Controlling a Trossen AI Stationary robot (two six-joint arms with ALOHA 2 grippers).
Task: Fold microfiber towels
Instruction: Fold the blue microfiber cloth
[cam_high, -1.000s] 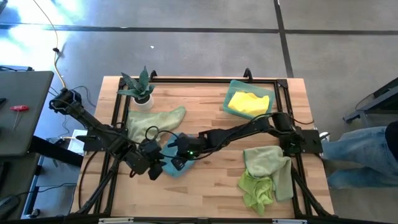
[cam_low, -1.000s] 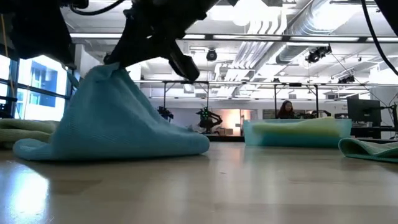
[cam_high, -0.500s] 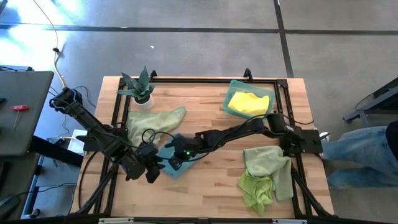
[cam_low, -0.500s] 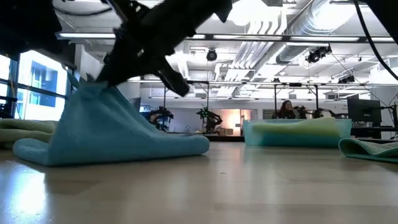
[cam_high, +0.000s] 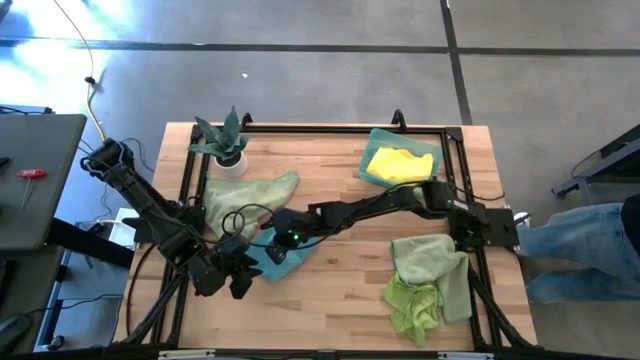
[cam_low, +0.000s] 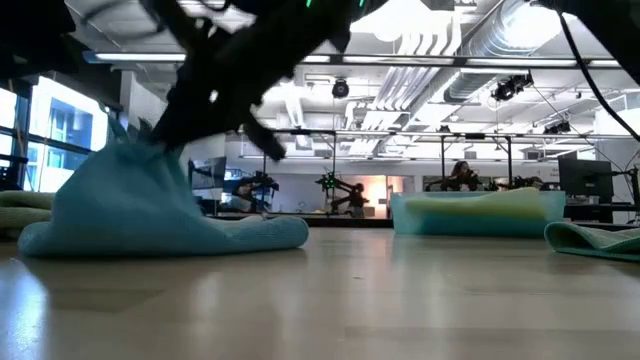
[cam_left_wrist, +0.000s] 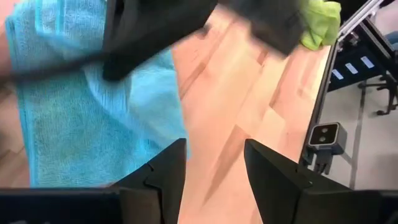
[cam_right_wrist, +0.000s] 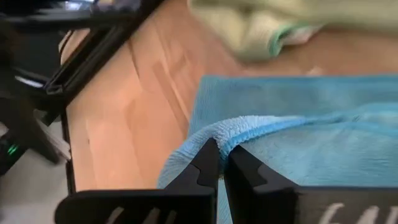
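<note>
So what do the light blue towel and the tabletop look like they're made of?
Light blue towel: soft, matte microfiber-like cloth, judging by its fine looped nap and stitched hem; the right gripper pinches that hem. Tabletop: pale wood planks, with visible grain and a slight sheen.

Both arms are black, built of slim jointed links with loose black cables looping along them. The right arm (cam_high: 370, 208) shows a small green light near its wrist. The left arm (cam_high: 150, 205) ends in 2 flat, angular black fingers (cam_left_wrist: 163, 180).
</note>
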